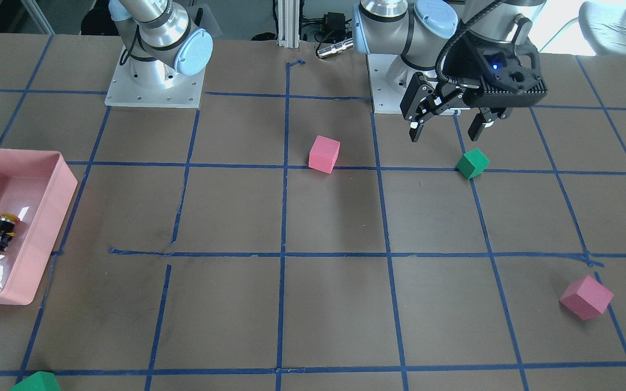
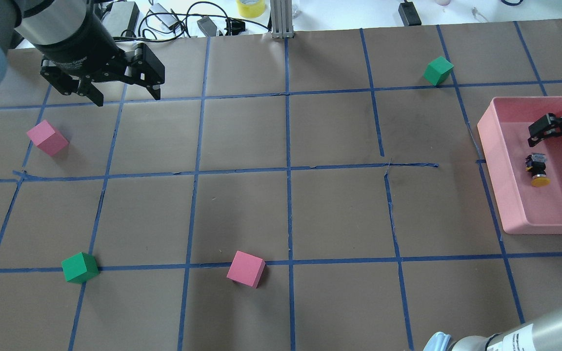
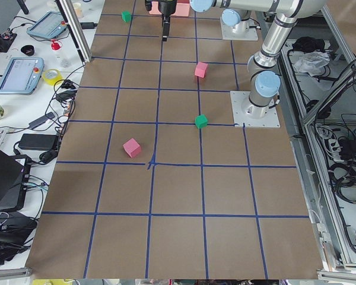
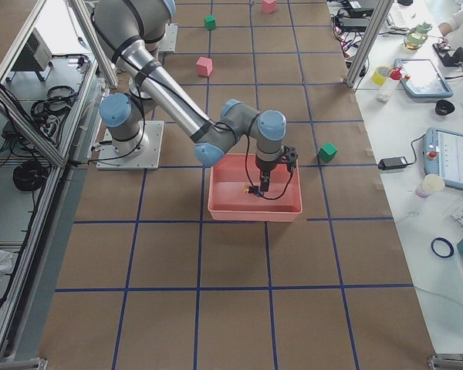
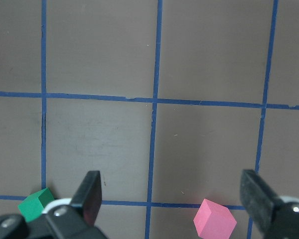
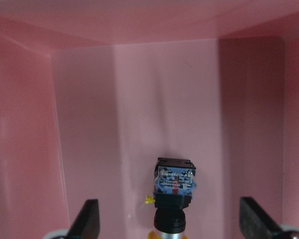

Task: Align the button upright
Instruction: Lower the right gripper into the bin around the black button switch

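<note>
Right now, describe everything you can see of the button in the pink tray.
The button lies on its side on the floor of the pink tray, not upright. It has a round yellow cap, a black cylindrical body and a grey metallic base block with a bluish label on its end. The right gripper hangs open over it without touching it.

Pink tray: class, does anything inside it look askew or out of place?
Yes. The button lies tipped on its side on the floor of the pink tray, with its yellow cap pointing sideways instead of up. The right gripper hangs open over it.
</note>
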`<state>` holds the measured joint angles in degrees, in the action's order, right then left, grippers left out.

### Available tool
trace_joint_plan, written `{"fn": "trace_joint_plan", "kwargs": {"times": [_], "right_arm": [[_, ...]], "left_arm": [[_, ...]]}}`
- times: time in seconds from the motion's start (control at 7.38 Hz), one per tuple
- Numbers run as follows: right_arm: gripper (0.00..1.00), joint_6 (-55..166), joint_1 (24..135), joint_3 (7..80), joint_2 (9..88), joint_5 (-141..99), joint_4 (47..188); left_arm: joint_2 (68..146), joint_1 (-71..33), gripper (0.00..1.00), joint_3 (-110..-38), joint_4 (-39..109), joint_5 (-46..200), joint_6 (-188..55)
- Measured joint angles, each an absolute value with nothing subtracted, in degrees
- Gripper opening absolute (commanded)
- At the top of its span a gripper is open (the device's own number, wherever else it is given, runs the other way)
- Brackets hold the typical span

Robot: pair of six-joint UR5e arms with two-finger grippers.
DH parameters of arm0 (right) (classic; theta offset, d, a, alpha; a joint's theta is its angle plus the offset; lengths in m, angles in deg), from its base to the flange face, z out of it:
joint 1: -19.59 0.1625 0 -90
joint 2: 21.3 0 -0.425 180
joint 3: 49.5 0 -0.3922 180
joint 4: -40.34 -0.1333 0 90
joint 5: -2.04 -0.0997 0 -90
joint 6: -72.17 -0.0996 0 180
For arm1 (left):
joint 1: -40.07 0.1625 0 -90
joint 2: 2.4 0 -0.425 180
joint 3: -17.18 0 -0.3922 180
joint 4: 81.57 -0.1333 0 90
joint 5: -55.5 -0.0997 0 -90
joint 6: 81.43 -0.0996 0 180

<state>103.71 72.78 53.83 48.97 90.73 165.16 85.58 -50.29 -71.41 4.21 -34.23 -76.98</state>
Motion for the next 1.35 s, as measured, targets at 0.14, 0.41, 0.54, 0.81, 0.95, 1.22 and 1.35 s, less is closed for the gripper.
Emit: {"fn": "trace_joint_plan", "kwargs": {"times": [0.14, 0.41, 0.54, 0.81, 0.95, 1.22, 1.35], "right_arm": [[0.98, 104.0, 72.5, 53.9, 48.5, 90.7, 165.7], [0.98, 104.2, 72.4, 54.5, 48.3, 91.0, 166.1], [0.98, 104.2, 72.4, 54.7, 48.2, 91.1, 166.2], [0.98, 104.3, 72.4, 54.9, 48.0, 91.3, 166.3], [0.98, 104.3, 72.4, 55.1, 47.9, 91.4, 166.6], [0.98, 104.2, 72.4, 55.6, 47.7, 91.3, 167.2], [0.98, 104.3, 72.4, 56.1, 47.6, 91.3, 167.2]], "left_arm": [[85.6, -50.3, 1.0, -71.4, 4.2, -34.2, -77.0], [85.6, -50.3, 1.0, -71.4, 4.2, -34.3, -77.0], [85.6, -50.3, 1.0, -71.4, 4.2, -34.3, -77.0], [85.6, -50.3, 1.0, -71.4, 4.2, -34.2, -77.0], [85.6, -50.3, 1.0, -71.4, 4.2, -34.2, -77.0], [85.6, -50.3, 1.0, -71.4, 4.2, -34.2, -77.0], [85.6, -50.3, 1.0, -71.4, 4.0, -34.2, -77.0]]}}
